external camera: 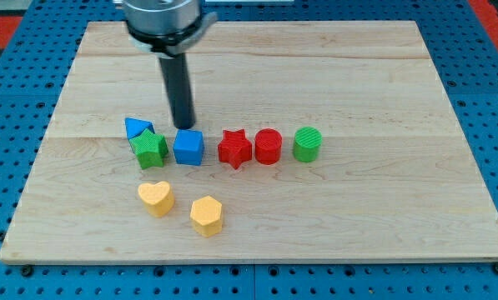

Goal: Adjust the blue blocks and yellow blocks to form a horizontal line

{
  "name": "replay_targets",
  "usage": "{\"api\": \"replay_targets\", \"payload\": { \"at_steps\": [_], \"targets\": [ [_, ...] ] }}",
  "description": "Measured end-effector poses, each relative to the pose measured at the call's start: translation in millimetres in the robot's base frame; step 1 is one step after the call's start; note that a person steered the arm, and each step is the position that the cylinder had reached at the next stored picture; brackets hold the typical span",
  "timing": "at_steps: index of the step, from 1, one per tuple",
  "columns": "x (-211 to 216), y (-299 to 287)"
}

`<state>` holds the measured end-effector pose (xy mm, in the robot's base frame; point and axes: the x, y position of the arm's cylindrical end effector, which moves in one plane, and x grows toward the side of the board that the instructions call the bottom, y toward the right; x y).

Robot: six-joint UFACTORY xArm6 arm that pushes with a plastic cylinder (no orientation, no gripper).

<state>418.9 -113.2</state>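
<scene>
A blue cube (188, 147) sits near the board's middle. My tip (184, 127) is just above it in the view, at or very near its top edge. A blue triangular block (136, 127) lies to the left, touching a green star (151, 148) below it. A yellow heart (156, 198) and a yellow pentagon-like block (207, 215) lie lower down, below the row, slightly apart from each other.
A red star (234, 148), a red cylinder (268, 147) and a green cylinder (307, 143) stand in a row to the right of the blue cube. All sit on a wooden board (382, 208) over a blue pegboard.
</scene>
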Motion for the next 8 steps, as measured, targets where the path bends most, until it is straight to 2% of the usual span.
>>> {"api": "replay_targets", "payload": {
  "at_steps": [2, 4, 5, 6, 7, 8],
  "targets": [
    [3, -68],
    [31, -82],
    [44, -113],
    [90, -116],
    [155, -68],
    [199, -51]
  ]
}}
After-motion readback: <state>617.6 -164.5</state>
